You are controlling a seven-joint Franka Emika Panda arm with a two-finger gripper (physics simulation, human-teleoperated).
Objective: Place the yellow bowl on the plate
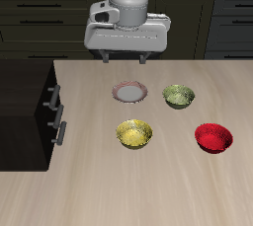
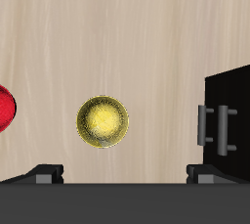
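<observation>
My hand (image 1: pixel 125 58) hangs high over the back of the tabletop (image 1: pixel 148 190), holding nothing. In the exterior view I see its two fingers (image 1: pixel 104 56) set well apart under the white body, and in the wrist view the two dark fingertips (image 2: pixel 44 174) sit far from each other with bare wood between them, so I read the hand as spread wide.

Just in front of the hand I count one plate (image 1: pixel 130 93), shallow, pale in the centre with a pinkish-red rim, and bare on top. Beside it, at the same depth, stands one olive-green bowl (image 1: pixel 179 96).

Nearer the table's front edge I count one yellow bowl (image 1: pixel 134 133), upright, resting on the wood in front of the plate and apart from it. In the wrist view the same yellow bowl (image 2: pixel 103 121) shows its speckled golden inside, with nothing in it. In the same row, in front of the olive-green bowl, sits one red bowl (image 1: pixel 212 137); the wrist view catches only its edge (image 2: pixel 6 109).

That makes three bowls and one plate, none touching another.

One black cabinet (image 1: pixel 28 107) stands at the tabletop's side, and I count three grey handles (image 1: pixel 54 96) on its face.
</observation>
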